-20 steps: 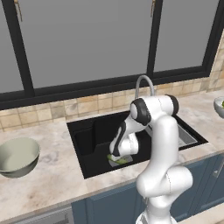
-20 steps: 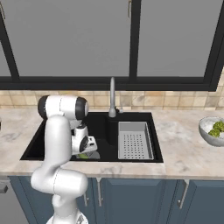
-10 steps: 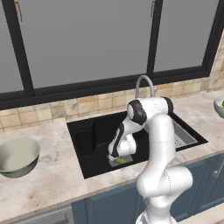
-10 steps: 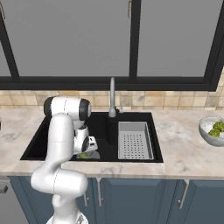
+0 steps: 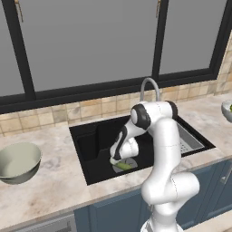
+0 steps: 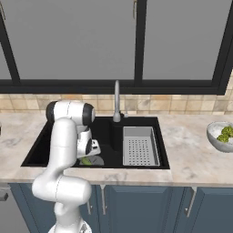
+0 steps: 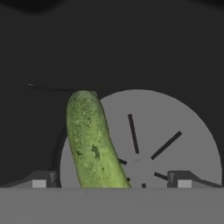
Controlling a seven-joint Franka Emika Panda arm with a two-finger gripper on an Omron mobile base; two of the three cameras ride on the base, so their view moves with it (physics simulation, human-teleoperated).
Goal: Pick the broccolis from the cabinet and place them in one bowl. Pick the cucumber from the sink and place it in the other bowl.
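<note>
Cucumber (image 5: 123,166) lies on the floor of the black sink (image 5: 90,140) in the left base view, on the round grey drain (image 5: 129,163), with the gripper (image 5: 117,160) lowered into the basin right above it. The olive-grey bowl (image 5: 18,162) sits on the counter (image 5: 54,186) well to the left of the sink, and the curved tap (image 5: 149,87) stands at the far rim. At the right edge, part of the whitish bowl (image 5: 227,110) shows.

From the right base view, the arm bends down into the left half of the sink (image 6: 109,129), and the cucumber (image 6: 86,160) peeks out green beside the hand, near the front wall. The perforated tray (image 6: 139,145) fills the right half. The whitish bowl (image 6: 221,136) rests on the counter far to the right, holding the broccolis (image 6: 223,134).

In the hand view the cucumber (image 7: 92,140) lies lengthwise across the left part of the drain (image 7: 175,135). The fingertips (image 7: 39,180) stand wide apart, one on each side, with the cucumber between them nearer the left tip and touching neither.
</note>
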